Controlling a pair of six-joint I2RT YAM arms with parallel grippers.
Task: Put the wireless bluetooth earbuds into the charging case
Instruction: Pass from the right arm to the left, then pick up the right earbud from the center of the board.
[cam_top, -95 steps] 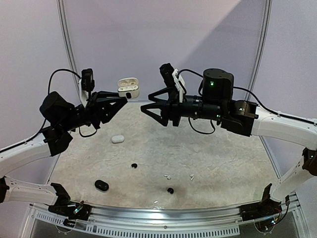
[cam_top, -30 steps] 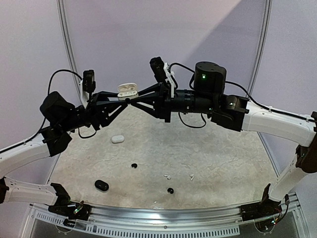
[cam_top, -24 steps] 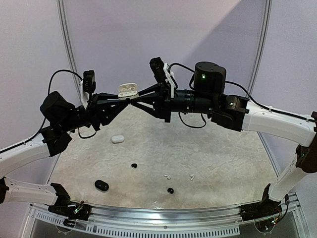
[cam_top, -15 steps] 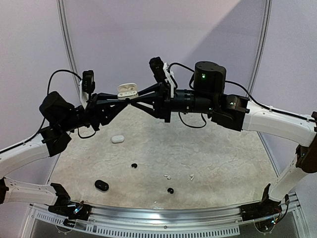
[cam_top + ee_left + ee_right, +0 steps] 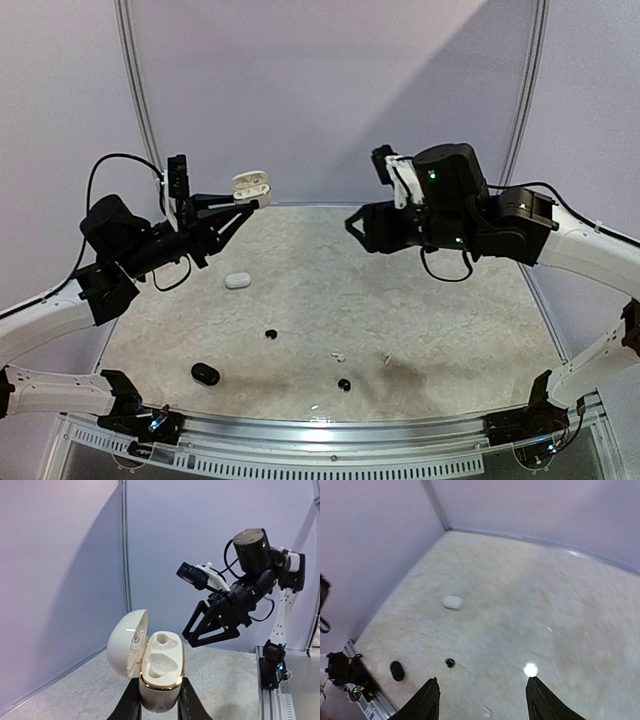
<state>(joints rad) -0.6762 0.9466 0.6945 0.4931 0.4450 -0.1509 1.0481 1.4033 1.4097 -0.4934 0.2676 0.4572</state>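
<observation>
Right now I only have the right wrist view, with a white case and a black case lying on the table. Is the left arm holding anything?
Observer: Yes. The left end effector is raised above the table, shut on a white charging case with its lid open.
Reviewer: Any earbuds in it?
Observer: No. In the left wrist view both wells look empty.
Reviewer: I see one black earbud. Are there more?
Observer: The top view shows a second black earbud nearer the front edge.
</observation>
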